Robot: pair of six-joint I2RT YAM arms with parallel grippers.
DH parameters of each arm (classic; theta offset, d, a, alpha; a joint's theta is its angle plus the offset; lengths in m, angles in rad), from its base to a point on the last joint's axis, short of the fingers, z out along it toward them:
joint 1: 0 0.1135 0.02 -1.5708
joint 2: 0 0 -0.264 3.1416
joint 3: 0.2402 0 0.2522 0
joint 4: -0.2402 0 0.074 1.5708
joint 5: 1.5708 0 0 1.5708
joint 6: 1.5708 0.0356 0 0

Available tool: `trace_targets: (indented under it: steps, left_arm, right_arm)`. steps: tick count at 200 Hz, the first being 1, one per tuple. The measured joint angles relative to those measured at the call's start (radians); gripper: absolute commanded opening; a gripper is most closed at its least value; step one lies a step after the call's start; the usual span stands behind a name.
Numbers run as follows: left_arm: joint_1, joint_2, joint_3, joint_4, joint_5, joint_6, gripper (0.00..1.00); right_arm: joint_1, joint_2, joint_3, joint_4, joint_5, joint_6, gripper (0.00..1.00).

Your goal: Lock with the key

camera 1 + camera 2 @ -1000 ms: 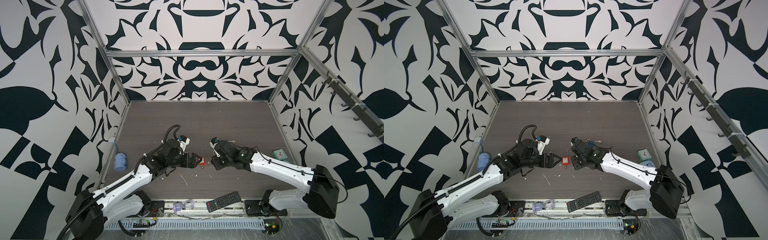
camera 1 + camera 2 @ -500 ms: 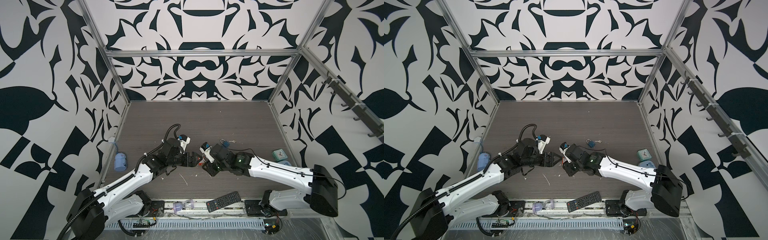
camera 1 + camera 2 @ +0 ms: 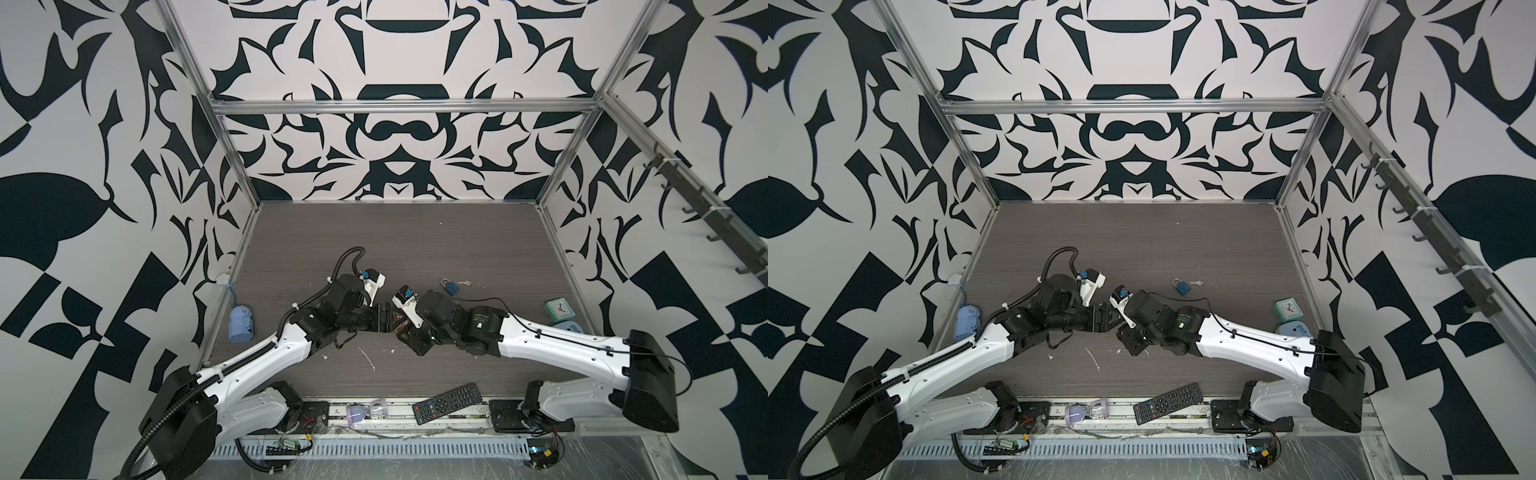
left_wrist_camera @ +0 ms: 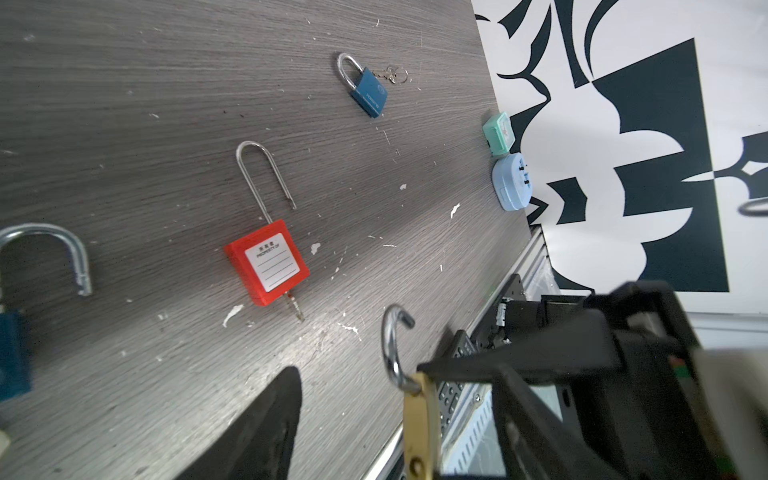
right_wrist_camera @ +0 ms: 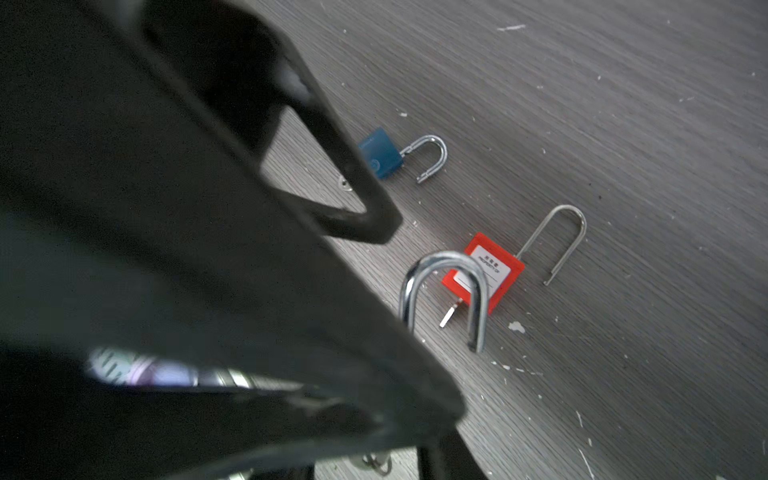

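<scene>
You were in a robot test cell, not a home or a shop.
A left arm [image 3: 266,357] and a right arm [image 3: 552,345], white and black, stood bolted at the front of a grey wood-grain bench [image 3: 415,241], boxed in by an aluminium frame [image 3: 399,102] and walls [image 3: 399,137] printed with a bold black-and-white pattern. A slotted cable duct [image 3: 374,449] and a bare circuit board [image 3: 286,444] sat below the edge, and loose props lay about: padlocks [image 4: 268,262], a remote [image 3: 449,403], a small clock [image 3: 559,309].

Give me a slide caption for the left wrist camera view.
Red padlock, shackle open and key in its base, on the grey table; blue padlock beyond, brass padlock in the foreground.
</scene>
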Motion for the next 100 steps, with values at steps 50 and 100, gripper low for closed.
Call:
trace_targets:
  steps: [50, 100]
  left_arm:
    - [0.000, 0.019, 0.000, 0.042, 0.039, -0.023, 0.55]
    - [0.000, 0.034, 0.000, 0.066, 0.061, -0.041, 0.28]
  right_arm:
    - [0.012, 0.004, 0.017, 0.008, 0.006, -0.009, 0.00]
    - [0.012, 0.004, 0.021, 0.009, 0.014, -0.012, 0.00]
